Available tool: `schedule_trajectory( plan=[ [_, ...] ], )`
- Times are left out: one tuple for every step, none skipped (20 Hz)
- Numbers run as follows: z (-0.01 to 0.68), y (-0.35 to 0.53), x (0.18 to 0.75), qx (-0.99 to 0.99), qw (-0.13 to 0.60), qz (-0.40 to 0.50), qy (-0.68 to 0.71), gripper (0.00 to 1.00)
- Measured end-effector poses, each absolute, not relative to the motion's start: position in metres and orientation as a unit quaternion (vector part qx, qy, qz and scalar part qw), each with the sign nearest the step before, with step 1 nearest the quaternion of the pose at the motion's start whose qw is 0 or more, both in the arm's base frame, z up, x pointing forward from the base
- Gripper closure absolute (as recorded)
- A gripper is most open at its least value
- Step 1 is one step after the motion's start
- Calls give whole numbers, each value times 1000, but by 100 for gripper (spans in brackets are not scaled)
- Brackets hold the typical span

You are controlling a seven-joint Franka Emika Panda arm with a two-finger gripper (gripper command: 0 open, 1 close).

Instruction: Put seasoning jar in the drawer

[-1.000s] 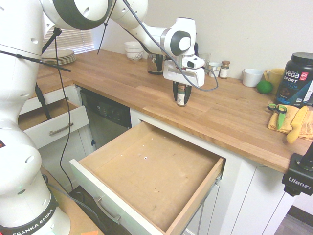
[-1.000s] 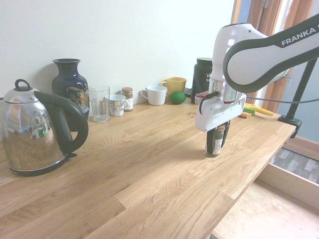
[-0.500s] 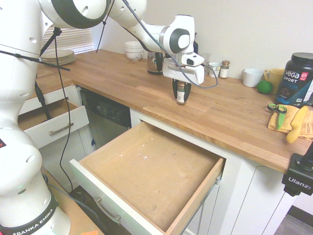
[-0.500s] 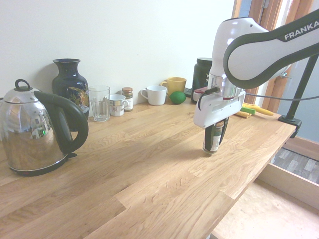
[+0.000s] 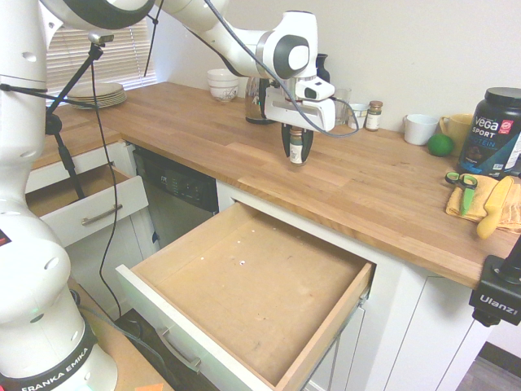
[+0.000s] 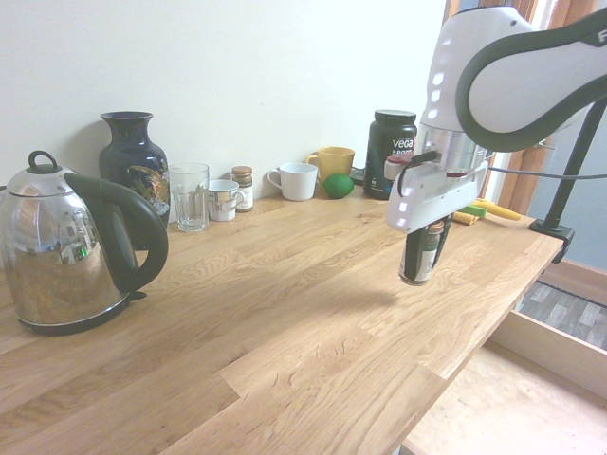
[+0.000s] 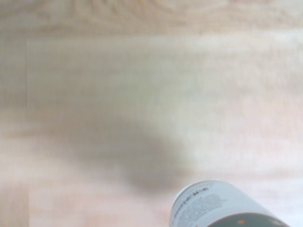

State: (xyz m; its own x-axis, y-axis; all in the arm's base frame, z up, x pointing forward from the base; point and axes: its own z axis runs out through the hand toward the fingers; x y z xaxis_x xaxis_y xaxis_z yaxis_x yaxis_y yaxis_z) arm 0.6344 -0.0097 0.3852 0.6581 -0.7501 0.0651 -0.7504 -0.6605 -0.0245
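The seasoning jar (image 5: 296,146) is a small glass jar with a pale label, and it hangs clear above the wooden counter (image 5: 374,191), upright. My gripper (image 5: 296,150) is shut on it from above, its dark fingers down both sides. From the other side the seasoning jar (image 6: 420,256) and the gripper (image 6: 422,261) float over the counter's front part, with a shadow under them. Blurred in the wrist view, the seasoning jar (image 7: 222,205) shows over pale wood. The wide drawer (image 5: 252,301) stands pulled out below the counter's front edge, its light wood bottom bare.
A smaller white drawer (image 5: 81,204) is open at the left. Along the wall stand a kettle (image 6: 66,251), a dark vase (image 6: 133,161), a drinking glass (image 6: 190,196), small jars (image 6: 243,188), mugs (image 6: 296,180), a lime (image 6: 338,185) and a black tub (image 5: 492,130). Scissors (image 5: 461,183) lie on a yellow cloth.
The gripper has lifted the seasoning jar off the counter, where it stood a second ago, and shifted it slightly toward the wall.
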Motion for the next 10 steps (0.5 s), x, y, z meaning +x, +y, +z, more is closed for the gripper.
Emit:
schedule_trajectory(
  plan=[
    [385, -10, 625, 910, 2, 34, -412, 100],
    [385, -10, 616, 910, 1, 35, -413, 100],
    [385, -10, 606, 910, 0, 34, -414, 100],
    [384, -10, 595, 909, -1, 33, -414, 100],
    [383, -11, 585, 909, -2, 34, -415, 100],
    [380, -11, 575, 909, -2, 33, -416, 100],
    [378, -11, 563, 908, -3, 32, -418, 100],
    [377, -11, 552, 908, -3, 32, -419, 100],
    [374, -12, 542, 907, -4, 32, -419, 100],
    [372, -13, 532, 907, -4, 31, -420, 100]
  ],
)
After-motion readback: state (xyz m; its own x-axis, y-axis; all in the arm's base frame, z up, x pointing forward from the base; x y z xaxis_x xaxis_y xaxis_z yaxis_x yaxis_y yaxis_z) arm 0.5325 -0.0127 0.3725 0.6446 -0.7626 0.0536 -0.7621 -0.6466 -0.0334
